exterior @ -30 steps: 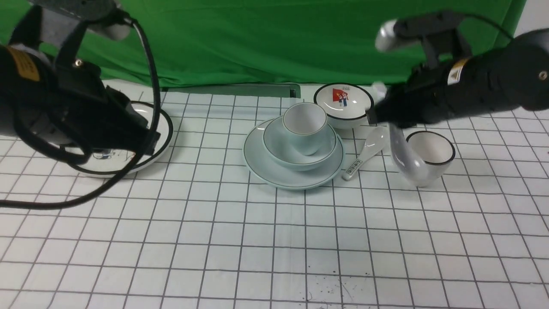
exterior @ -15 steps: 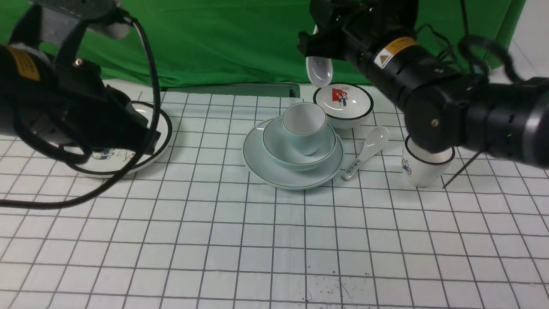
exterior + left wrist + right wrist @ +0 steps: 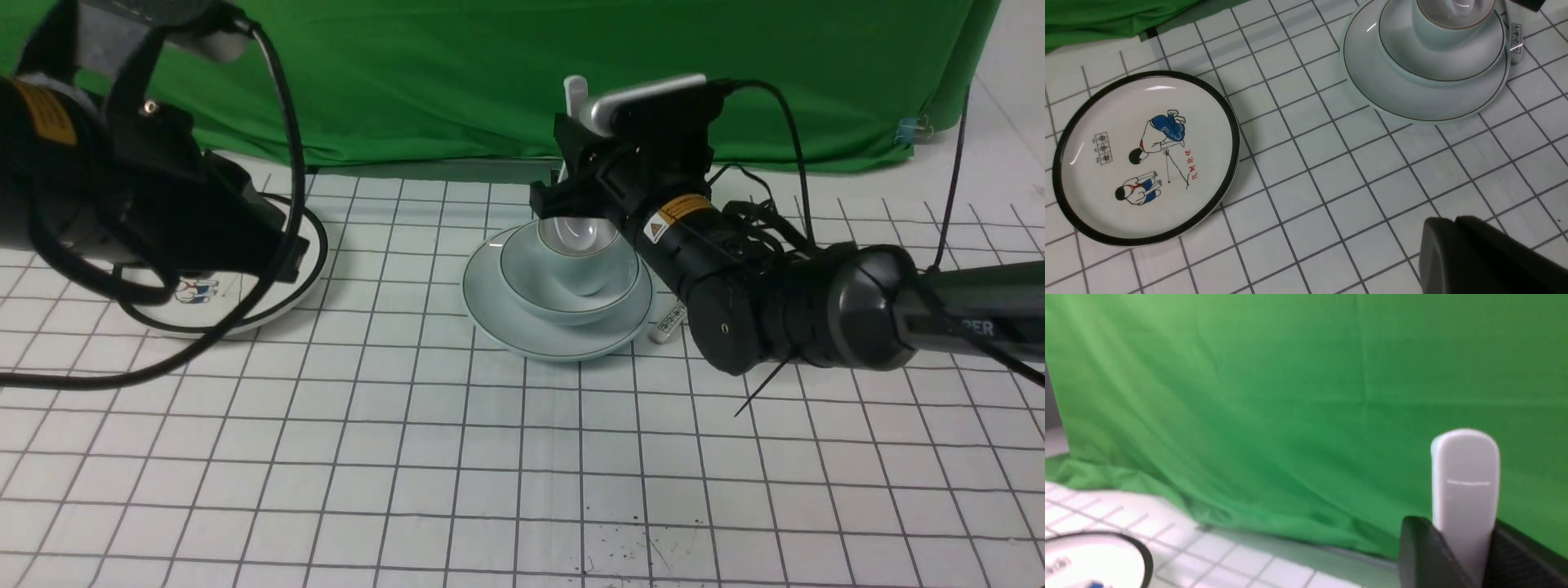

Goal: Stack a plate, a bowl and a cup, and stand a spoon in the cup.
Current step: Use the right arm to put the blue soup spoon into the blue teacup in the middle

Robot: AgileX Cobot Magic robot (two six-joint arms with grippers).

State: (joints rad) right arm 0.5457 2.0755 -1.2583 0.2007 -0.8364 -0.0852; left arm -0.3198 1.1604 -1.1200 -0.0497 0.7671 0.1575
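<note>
Clamping spoon [image 3: 1465,486] handle, right end effector [image 3: 571,184] holds it upright, handle tip up, scoop inside cup [image 3: 586,273]. Cup sits in bowl [image 3: 539,282], bowl on plate [image 3: 506,314], stack mid-worktop [image 3: 490,457]. Patterned spoon [image 3: 668,320] lies just beside plate, partly behind right arm. Left end effector [image 3: 1457,245] fingers together, holding nothing, above worktop near black-rimmed cartoon plate [image 3: 1208,122]. Green cloth [image 3: 424,73] behind.

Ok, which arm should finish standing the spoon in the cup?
Right. The right gripper holds the spoon, bowl end in the cup; the left gripper sits shut by the cartoon plate.
</note>
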